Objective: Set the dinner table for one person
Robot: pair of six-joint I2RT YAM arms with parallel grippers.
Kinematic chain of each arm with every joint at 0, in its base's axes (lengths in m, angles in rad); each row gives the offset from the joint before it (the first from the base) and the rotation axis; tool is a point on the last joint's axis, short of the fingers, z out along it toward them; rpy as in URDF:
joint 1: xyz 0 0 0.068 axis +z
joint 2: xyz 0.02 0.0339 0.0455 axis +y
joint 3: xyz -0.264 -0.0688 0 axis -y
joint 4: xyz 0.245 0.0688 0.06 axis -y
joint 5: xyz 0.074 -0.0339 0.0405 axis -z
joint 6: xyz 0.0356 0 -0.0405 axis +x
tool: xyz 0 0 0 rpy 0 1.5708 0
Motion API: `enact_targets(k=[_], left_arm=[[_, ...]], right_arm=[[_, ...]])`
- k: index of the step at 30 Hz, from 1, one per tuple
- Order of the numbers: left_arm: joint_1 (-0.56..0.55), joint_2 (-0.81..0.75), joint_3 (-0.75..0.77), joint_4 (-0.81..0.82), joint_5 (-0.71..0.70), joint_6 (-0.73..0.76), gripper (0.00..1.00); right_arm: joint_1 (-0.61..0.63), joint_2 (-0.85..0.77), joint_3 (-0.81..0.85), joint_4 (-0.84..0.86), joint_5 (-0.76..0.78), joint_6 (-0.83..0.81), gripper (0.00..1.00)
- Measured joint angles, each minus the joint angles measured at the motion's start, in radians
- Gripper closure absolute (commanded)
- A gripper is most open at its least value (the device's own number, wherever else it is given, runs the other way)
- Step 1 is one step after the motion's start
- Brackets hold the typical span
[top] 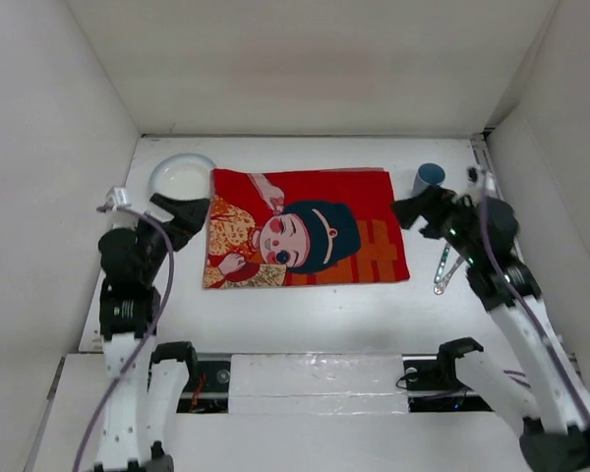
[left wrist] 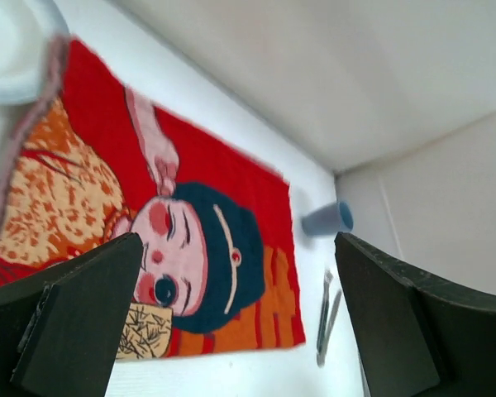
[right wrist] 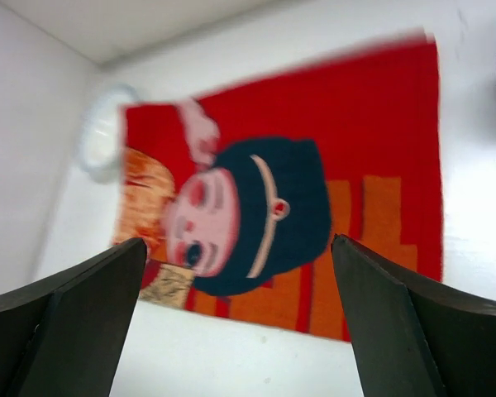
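1. Fingers, top view: the left gripper (top: 193,211) sits at the left edge of the red cloth (top: 320,236), just below the white plate (top: 182,177). The right gripper (top: 413,211) sits at the cloth's right edge, near the blue cup (top: 429,178). Cutlery (top: 444,267) lies right of the cloth, under the right arm. All of it rests on the dinner table (top: 305,315), a white surface walled on three sides, with the cloth near its middle.
2. Left wrist view: the left gripper's fingers (left wrist: 74,322) stand wide apart with nothing between them. Beyond them are the cloth, the plate rim at upper left, and the cup and cutlery past the cloth's far edge.
3. Right wrist view: the right gripper's fingers (right wrist: 66,322) stand wide apart, empty. The cloth below is blurred, the plate is at its far corner, and the cup's edge is at upper right.
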Motion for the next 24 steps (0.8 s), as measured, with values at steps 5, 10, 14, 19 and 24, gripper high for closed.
enact_targets(k=[5, 10, 14, 19, 24], left_arm=[[-0.001, 0.483, 0.074, 0.109, 0.116, -0.008, 0.01], [-0.073, 0.816, 0.161, 0.085, 0.102, -0.014, 0.01], [-0.201, 1.029, 0.348, 0.07, 0.063, -0.009, 0.01], [-0.291, 1.177, 0.406, 0.039, -0.032, -0.01, 0.01], [-0.304, 1.288, 0.43, -0.024, -0.093, -0.03, 0.01]], right_arm=[[0.063, 0.547, 0.149, -0.005, 0.11, -0.022, 0.01], [0.085, 0.949, 0.427, -0.108, 0.188, -0.038, 0.01], [0.092, 1.2, 0.676, -0.167, 0.243, -0.043, 0.01], [0.103, 1.379, 0.783, -0.249, 0.278, -0.045, 0.01], [0.106, 1.444, 0.825, -0.301, 0.273, -0.057, 0.0]])
